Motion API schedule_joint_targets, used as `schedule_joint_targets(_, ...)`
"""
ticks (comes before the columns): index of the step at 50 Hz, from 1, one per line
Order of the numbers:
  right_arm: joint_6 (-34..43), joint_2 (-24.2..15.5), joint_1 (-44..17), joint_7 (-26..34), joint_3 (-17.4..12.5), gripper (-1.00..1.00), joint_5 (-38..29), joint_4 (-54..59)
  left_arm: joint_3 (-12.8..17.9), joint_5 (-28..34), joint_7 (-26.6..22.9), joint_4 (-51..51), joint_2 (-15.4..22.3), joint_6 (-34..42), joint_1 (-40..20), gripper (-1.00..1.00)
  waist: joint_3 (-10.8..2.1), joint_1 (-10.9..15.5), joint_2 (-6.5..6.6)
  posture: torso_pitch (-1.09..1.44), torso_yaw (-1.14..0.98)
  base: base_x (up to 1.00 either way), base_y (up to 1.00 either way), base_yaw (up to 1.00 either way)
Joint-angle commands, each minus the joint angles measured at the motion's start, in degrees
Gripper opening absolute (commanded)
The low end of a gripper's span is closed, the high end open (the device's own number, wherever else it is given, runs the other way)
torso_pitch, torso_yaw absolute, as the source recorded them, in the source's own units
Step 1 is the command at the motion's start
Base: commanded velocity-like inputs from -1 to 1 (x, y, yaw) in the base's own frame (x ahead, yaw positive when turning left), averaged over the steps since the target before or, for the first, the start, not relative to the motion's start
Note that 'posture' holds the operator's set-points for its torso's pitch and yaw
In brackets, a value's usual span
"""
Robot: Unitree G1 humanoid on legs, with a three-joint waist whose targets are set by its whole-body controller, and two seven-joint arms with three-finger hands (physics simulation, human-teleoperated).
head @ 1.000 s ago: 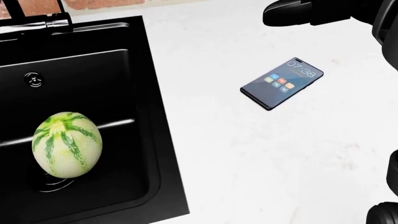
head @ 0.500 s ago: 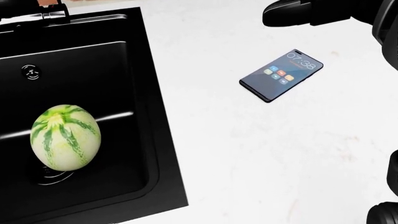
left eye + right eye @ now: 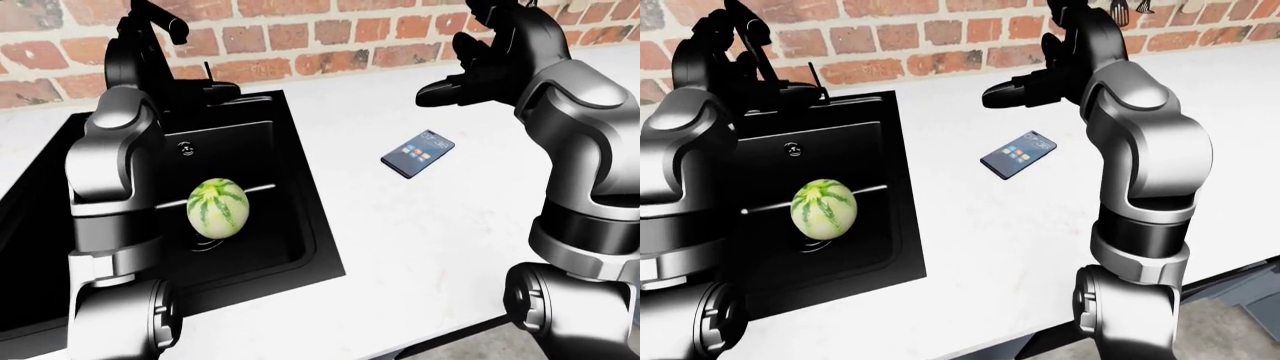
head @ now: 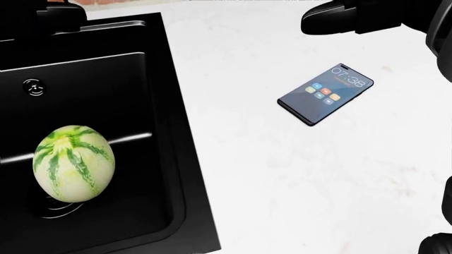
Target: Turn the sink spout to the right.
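Note:
The black sink (image 4: pixel 180 159) fills the left of the head view. Its faucet (image 3: pixel 212 88) stands at the sink's top edge by the brick wall, with a thin lever sticking up. My left arm hides most of the spout. My left hand (image 3: pixel 160 19) is in front of the base of the faucet, fingers loosely open, holding nothing. My right hand (image 3: pixel 432 90) hovers open over the white counter, above the phone and well right of the sink.
A striped green melon (image 4: pixel 72 163) sits over the drain in the basin. A smartphone (image 4: pixel 325 94) lies face up on the white counter (image 4: pixel 282 185) to the right of the sink. A brick wall (image 3: pixel 330 30) runs along the top.
The head view bobbed a little, shifting the whole picture. A black shape, my left hand, now covers the silver faucet top at the upper left. The right hand has barely moved.

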Motion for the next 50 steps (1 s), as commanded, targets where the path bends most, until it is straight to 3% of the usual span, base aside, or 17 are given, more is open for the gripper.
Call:
schedule_joint_targets(1, -1.6, -0.8, -2.0, -0.2, -0.8, 1.00, 0.0, -1.5, 0.5, 0.3, 0.2, -2.6, 0.7, -1.1, -2.2, 1.00, -1.88, 0.0, 0.13, 0.00, 0.00, 0.00, 0.00, 0.00)
schedule_joint_targets(50, -0.6, -1.6, -1.4, -0.9, -1.3, 1.00, 1.2, -3.1, -3.4, 4.1, -0.6, -11.0, -7.1, 5.5, -3.5, 1.00, -1.58, 0.4, -0.49, 0.00, 0.00, 0.00, 0.00, 0.00)
